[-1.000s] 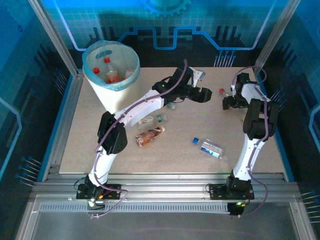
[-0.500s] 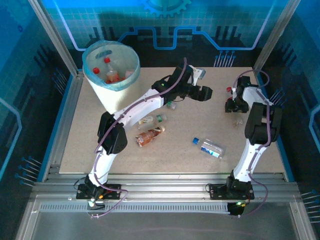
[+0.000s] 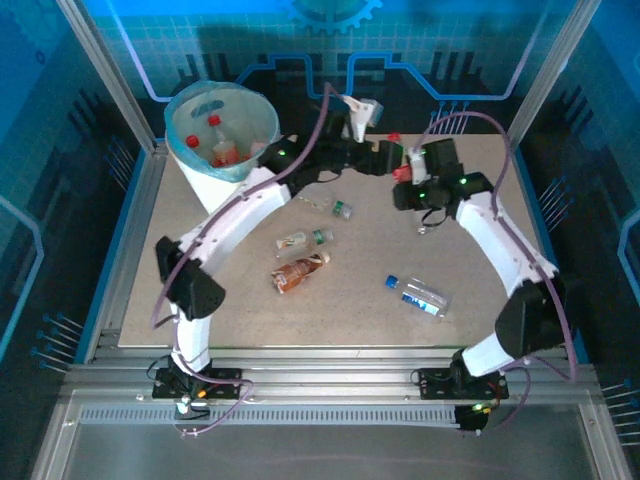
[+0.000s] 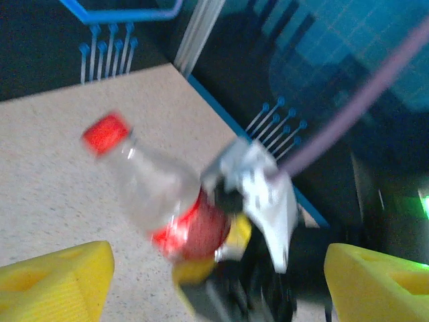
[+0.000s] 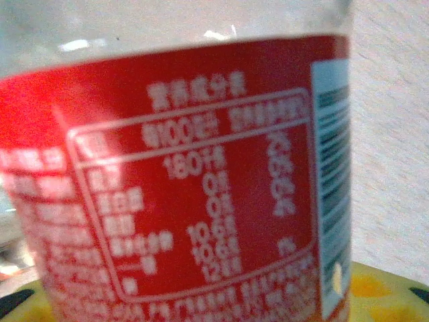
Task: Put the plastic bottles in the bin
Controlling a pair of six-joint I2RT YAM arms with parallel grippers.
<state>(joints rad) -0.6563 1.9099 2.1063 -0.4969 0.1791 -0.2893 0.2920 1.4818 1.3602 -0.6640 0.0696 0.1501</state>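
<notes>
Steadiness counts: while your right gripper (image 3: 404, 177) clamps the red-labelled bottle (image 4: 157, 194) at upper centre, close your spread-open left gripper (image 4: 218, 268) squarely around its clear shoulder.

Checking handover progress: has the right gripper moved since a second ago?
Yes. The right gripper, holding a red-capped bottle, has swung left across the table, closer to the bin.

A speckled beige tabletop (image 3: 350, 310) sits between blue printed panels (image 3: 450, 40) and aluminium posts (image 3: 106, 70).
</notes>
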